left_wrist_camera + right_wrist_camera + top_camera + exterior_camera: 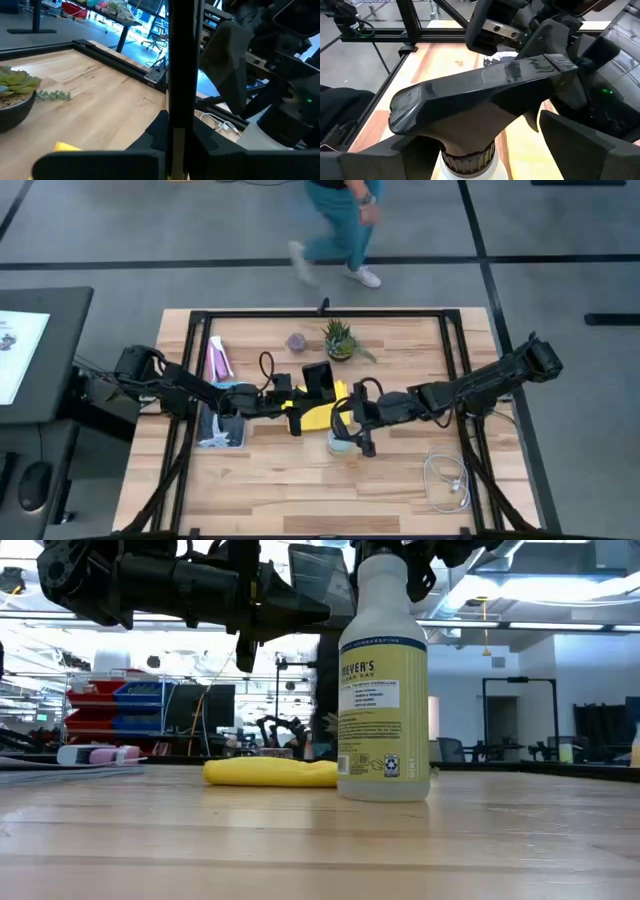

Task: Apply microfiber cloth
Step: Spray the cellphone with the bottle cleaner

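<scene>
Tabletop point(300, 850): pale wood planks, smooth, satin sheen, visible grain. Microfiber cloth point(270, 772): bright yellow soft fabric, matt, limp folds. Spray bottle point(384, 690): pale yellow translucent plastic, paper label, white neck; trigger head point(485, 95) glossy black plastic, reflective. Smartphone point(318, 378): black, glossy face. Frame point(320, 313) around tabletop: black matt metal bars. Plant pot point(12, 110): dark, smooth. Right tool point(352, 434): dark matt plastic.
</scene>
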Action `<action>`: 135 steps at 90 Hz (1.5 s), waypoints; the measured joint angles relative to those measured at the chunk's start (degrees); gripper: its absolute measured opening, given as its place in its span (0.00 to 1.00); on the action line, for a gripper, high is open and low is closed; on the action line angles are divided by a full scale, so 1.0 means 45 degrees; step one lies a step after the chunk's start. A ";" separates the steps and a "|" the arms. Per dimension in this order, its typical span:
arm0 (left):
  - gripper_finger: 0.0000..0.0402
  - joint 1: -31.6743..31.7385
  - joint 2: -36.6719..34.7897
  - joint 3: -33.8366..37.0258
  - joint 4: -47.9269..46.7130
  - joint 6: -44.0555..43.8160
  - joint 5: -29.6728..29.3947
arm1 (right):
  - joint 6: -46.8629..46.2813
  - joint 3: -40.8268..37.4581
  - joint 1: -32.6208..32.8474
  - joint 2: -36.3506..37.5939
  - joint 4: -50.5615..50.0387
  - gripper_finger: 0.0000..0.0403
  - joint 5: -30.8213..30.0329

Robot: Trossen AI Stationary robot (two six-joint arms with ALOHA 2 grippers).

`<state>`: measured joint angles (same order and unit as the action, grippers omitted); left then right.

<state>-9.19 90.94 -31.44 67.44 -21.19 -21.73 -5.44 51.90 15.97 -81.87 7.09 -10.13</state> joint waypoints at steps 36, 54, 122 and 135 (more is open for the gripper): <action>0.02 0.0000 0.0000 0.0000 -0.0087 0.0057 -0.0001 | 0.0176 0.0000 0.0024 0.0000 -0.0035 0.58 0.0597; 0.02 0.0000 0.0000 0.0000 -0.0132 0.0068 -0.0001 | 0.0172 0.0000 0.0024 0.0010 -0.0175 0.55 0.0612; 0.02 -0.0031 -0.1468 0.0000 -0.2870 0.1133 -0.0036 | -0.0136 -0.0013 0.2031 0.0044 -0.1409 0.58 -0.2838; 0.02 -0.0049 -0.1424 0.0084 -0.3620 0.2020 -0.0030 | -0.0564 -0.0010 0.2042 0.0044 -0.1431 0.56 -0.2851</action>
<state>-9.41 84.53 -31.07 51.15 -12.10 -21.87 -7.98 51.86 25.15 -81.67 0.65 -22.96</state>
